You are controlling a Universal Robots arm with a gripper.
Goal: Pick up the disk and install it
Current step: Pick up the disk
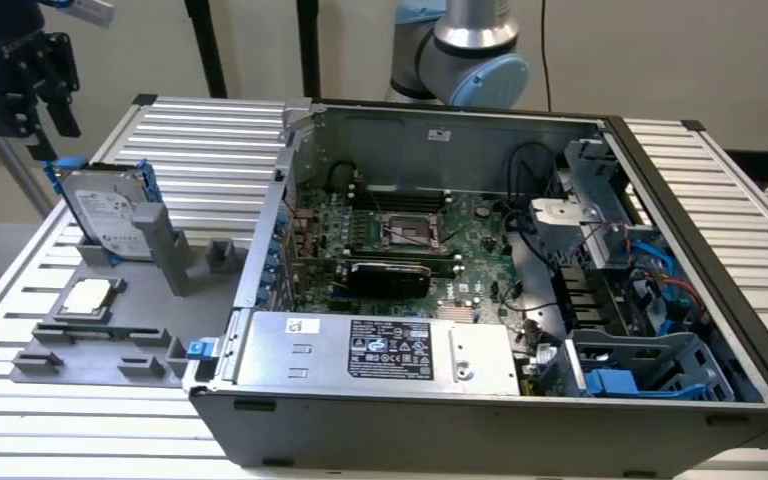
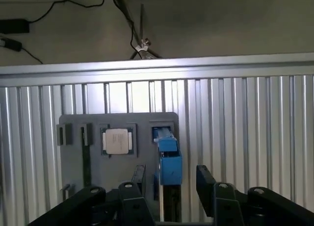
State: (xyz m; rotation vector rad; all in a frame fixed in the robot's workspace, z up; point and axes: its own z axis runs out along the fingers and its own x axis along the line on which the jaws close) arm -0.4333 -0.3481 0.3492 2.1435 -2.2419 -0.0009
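1. On the slatted worktop [image 1: 211,130] you have a grey fixture [image 1: 157,310] [image 2: 78,123]. Every place below is given from that fixture.
2. At the fixture's far end, as the exterior view shows it, the disk [image 1: 104,210] [image 2: 169,162] stands upright on edge in a slot. Its silver face and white label show in that view, with blue rails running up both long edges.
3. Near the fixture's middle a square silver chip [image 1: 87,295] [image 2: 117,140] lies flat in its own pocket. It sits just beside the disk's slot and is not touching the disk.
4. Above the fixture's far end hangs the gripper [image 1: 44,125] [image 2: 171,179], directly over the disk and close to its top edge. From these views you cannot tell whether any part of it touches that edge.
5. The jaws are apart and grip nothing. In the wrist view one black finger [image 2: 139,177] lies to each side of the disk's blue edge, and you can see a gap on both sides.
6. Just beside the fixture, on the exterior view's right, stands the open case [image 1: 491,430] with its side panel off. The board [image 1: 411,240] is exposed, and the power supply [image 1: 384,350] lies along the wall nearest the camera.
7. At the case corner farthest from the fixture sits a blue drive cage [image 1: 638,370].
8. Behind the case, well away from the fixture, you can see the arm [image 1: 471,50].
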